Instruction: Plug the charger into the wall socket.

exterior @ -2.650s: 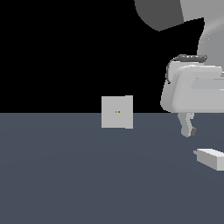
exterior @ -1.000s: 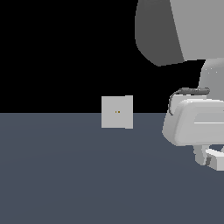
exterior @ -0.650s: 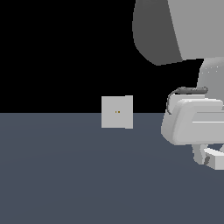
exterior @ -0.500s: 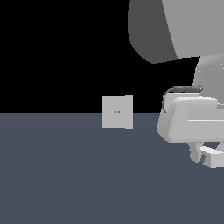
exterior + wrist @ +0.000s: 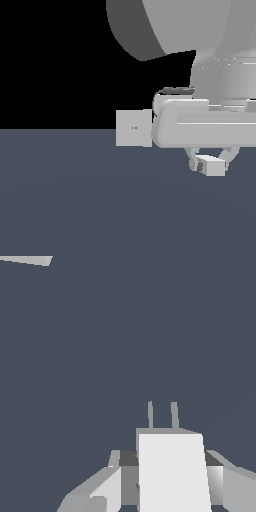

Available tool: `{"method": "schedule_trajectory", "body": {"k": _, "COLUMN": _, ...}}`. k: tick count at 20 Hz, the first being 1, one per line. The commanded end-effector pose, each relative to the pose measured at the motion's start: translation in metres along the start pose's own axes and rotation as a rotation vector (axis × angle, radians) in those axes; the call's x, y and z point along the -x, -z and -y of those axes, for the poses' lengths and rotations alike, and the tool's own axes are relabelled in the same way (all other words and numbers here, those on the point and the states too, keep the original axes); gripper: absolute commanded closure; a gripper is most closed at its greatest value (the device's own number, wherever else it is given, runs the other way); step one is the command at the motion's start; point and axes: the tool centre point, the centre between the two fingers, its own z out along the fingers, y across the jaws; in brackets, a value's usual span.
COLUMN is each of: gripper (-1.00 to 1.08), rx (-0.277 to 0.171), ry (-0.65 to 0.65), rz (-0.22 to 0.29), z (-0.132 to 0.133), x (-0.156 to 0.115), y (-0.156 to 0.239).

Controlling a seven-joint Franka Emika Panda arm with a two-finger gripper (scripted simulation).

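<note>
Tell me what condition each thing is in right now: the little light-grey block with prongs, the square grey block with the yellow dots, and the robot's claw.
Small light-grey oblong charger: clamped between the fingers, lifted off the dark floor, two thin prongs pointing forward in the wrist view.
Upright pale-grey square wall socket: standing on the floor, nothing plugged in, two yellowish dots showing.
Gripper: shut on the charger, hanging above the floor, to the exterior view's right of the socket.

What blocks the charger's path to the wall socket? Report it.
Nothing visible does. The gripper holds the charger above the floor, and only bare floor shows between it and the wall socket.
</note>
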Motion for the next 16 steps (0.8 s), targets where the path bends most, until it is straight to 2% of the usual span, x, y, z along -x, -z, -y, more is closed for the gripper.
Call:
{"method": "schedule_trajectory", "body": {"k": 1, "gripper": 1.08, "rx": 0.004, "ry": -0.018, "rz": -0.001, "z": 0.015, "x": -0.007, "y": 0.006}}
{"method": "schedule_trajectory", "body": {"k": 16, "gripper": 1.08, "rx": 0.029, "ry": -0.123, "rz": -0.001, "z": 0.099, "x": -0.051, "y": 0.037}}
